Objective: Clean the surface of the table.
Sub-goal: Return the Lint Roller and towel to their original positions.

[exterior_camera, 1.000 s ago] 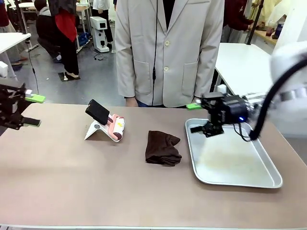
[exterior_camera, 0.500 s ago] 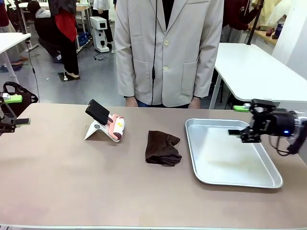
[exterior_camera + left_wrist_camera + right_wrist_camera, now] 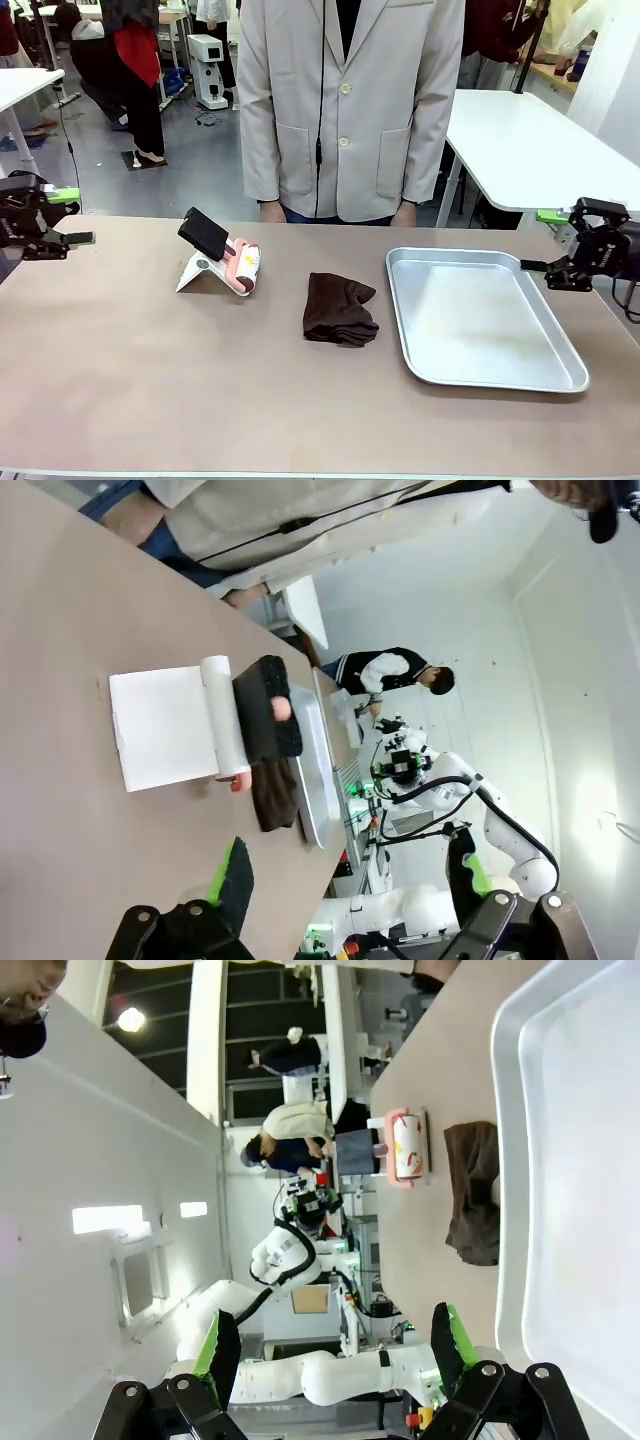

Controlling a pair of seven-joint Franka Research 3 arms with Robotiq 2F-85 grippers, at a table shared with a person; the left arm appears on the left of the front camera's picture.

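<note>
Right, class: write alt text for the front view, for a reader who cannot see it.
A brown table holds a lint roller on a white stand, a crumpled dark brown cloth and an empty metal tray, with a person in a pale coat standing behind. An open left gripper and open right gripper hover at the table's two ends.

Left gripper [image 3: 62, 216] cut by the front view's left edge: arm out of frame. Right gripper [image 3: 549, 242] likewise cut at the right edge, wrist and cable running off. Bench [image 3: 150, 380] cropped along the side edges. Roller [image 3: 243, 266] between the two sets of jaws, nearer the left: print on it too small to read. Cloth [image 3: 339, 310] folded, underside unseen. In the left wrist view, tray [image 3: 318, 770] seen edge-on beyond the jaws, inside hidden.
</note>
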